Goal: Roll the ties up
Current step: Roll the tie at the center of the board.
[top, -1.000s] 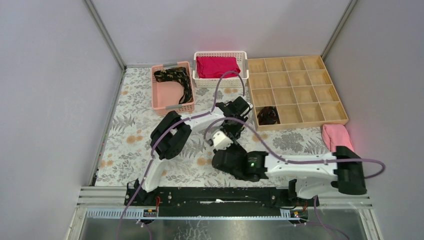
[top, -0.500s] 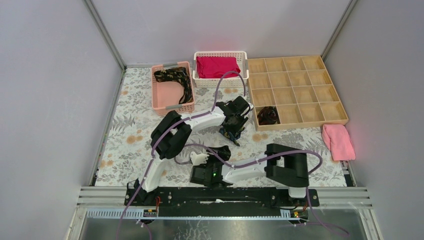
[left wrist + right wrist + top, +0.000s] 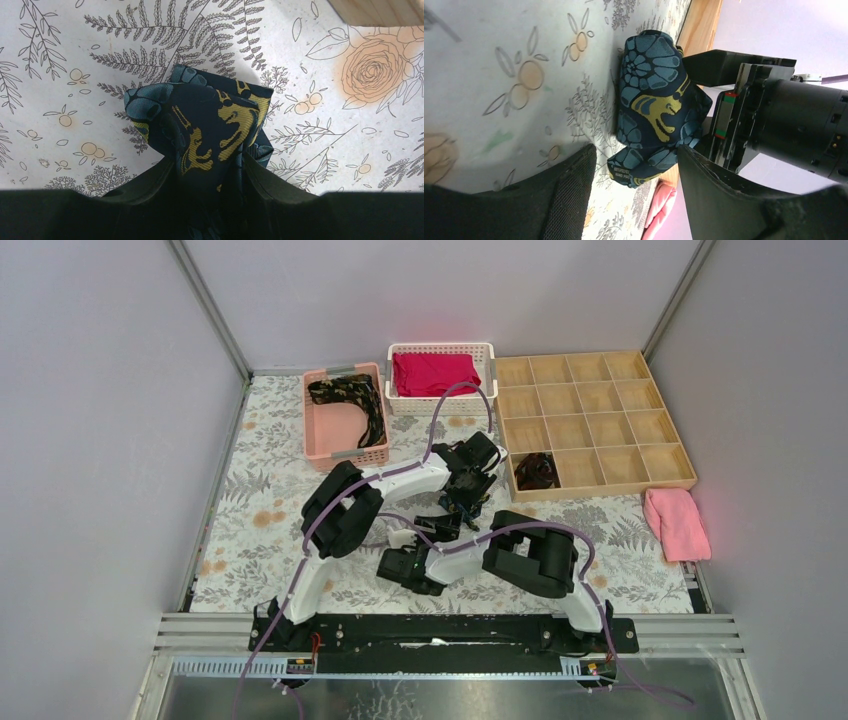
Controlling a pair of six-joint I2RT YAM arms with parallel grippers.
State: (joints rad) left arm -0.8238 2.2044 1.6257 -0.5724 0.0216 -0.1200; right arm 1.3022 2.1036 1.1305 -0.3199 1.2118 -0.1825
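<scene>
1. Done so far, by the look of it: one coiled tie [image 3: 537, 471] sits in the near-left cell of the wooden tray [image 3: 590, 430].
2. In hand: a second rolled tie [image 3: 210, 125] sits on the bench [image 3: 75, 50], near that tray, pinched between your left fingers [image 3: 150, 187].
3. Your right fingers [image 3: 569, 190] stand spread and hold nothing, with the roll just ahead of them.
4. Left to do, I judge: seat this roll in a cell, then roll the loose tie [image 3: 352, 400] lying curved in the pink basket [image 3: 345, 452].
5. The fabric is a smooth weave with a slight sheen, dark navy with teal and gold motifs. The roll is a soft, lumpy bundle rather than a tight cylinder, so it will likely spring open if you let go carelessly.
6. The bench cover is flat and matte, printed with ferns and roses. The right finger pads show a fine mesh texture.
</scene>
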